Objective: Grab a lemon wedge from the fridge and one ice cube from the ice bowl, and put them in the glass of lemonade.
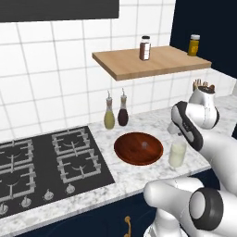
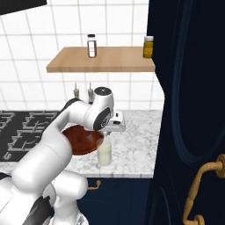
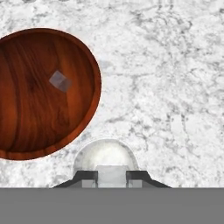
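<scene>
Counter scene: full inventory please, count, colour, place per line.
bowl: 1, red-brown wood, on counter right of hob
ice cube: 1, pale grey, inside bowl
glass: 1, clear with pale liquid, beside bowl, under the hand
bottles: 2, one olive, one dark, by the wall behind bowl
jars: 2, one brown, one yellow, on wooden shelf
hob: 1, black, left on counter
gripper: 1, dark fingertips, jaws shut, above glass

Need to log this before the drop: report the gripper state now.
Gripper: closed on a pale cube, apparently an ice cube, directly above the glass of lemonade.
</scene>
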